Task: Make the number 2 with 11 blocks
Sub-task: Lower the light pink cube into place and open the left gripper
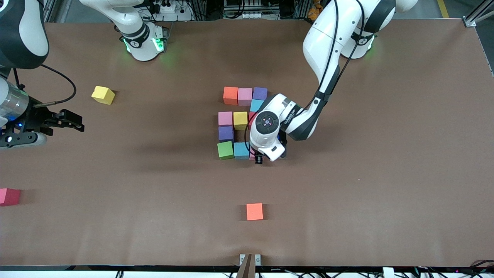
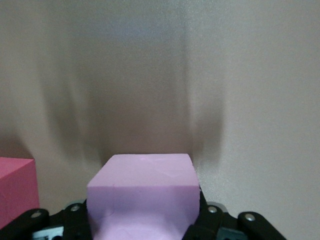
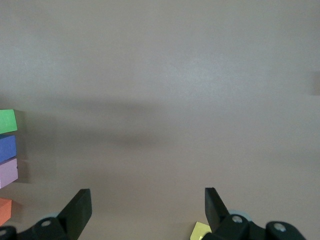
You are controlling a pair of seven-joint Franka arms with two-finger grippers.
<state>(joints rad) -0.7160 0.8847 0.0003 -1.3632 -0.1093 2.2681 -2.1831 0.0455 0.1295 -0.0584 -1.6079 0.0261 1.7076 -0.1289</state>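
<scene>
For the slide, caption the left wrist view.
Left gripper straddles a pink block on the table.

My left end effector (image 1: pixel 259 157) sits low, touching the blocks (image 1: pixel 233 133) of the number 2 (image 1: pixel 241 122). Open counter (image 1: pixel 347 185) surrounds them; a stray orange cube (image 1: pixel 254 211) lies nearer the camera.

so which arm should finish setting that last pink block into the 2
Left. The left gripper is already at the digit's nearest row with the pink block between its fingers; the right gripper waits open at its table end.
</scene>
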